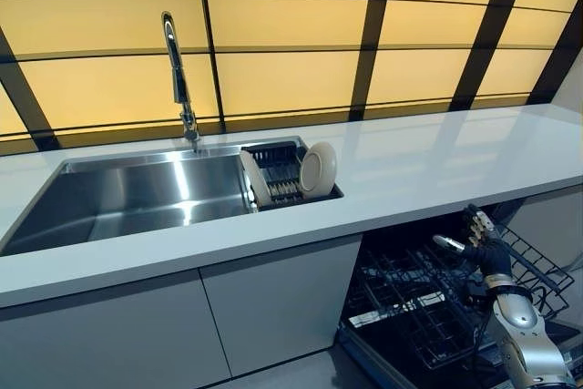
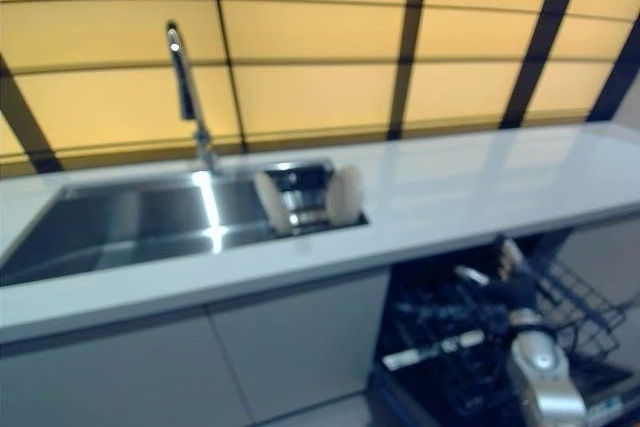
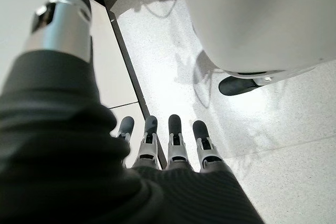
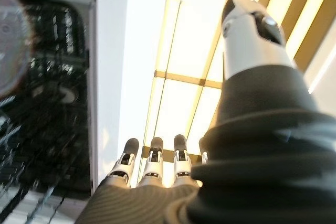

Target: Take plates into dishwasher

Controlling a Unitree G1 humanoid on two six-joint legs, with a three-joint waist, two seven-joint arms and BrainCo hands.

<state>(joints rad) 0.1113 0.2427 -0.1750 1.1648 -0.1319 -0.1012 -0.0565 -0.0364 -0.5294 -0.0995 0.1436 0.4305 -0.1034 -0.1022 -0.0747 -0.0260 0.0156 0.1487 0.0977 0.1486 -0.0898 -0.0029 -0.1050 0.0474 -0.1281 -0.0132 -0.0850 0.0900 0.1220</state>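
White plates stand racked well apart from right hand.

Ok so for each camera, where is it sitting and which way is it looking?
Left eye view: on the head, looking down at the sink, plates and dishwasher rack; right hand shows.
Right eye view: beside it, the same scene.
Left wrist view: on the left arm, facing the floor; left hand open.
Right wrist view: on the right arm, facing the yellow wall above the rack; fingers straight.
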